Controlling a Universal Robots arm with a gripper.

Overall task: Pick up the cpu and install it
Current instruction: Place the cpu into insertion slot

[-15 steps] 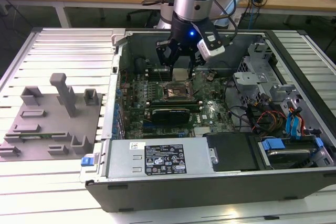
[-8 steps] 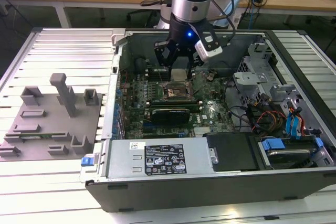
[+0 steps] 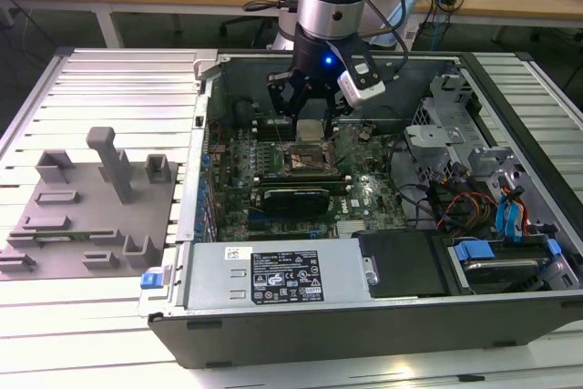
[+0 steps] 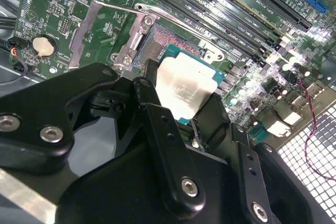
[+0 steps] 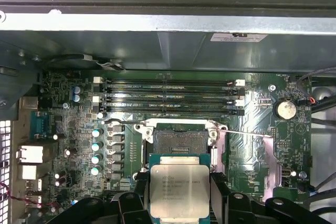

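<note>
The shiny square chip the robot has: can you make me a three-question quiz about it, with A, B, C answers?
1. Where is the cpu?
A. on the floor
B. in the gripper, near the socket
C. in a person's hand

2. What colour is the motherboard?
A. green
B. red
C. yellow

3. How is the socket?
A. shut under a fan
B. holding another chip
C. open and empty

Answers:
1. B: the black fingers clamp the cpu's two sides in the first wrist view.
2. A: green board shows all around the socket.
3. C: its dark contact bed lies bare, with nothing seated in it.
</note>
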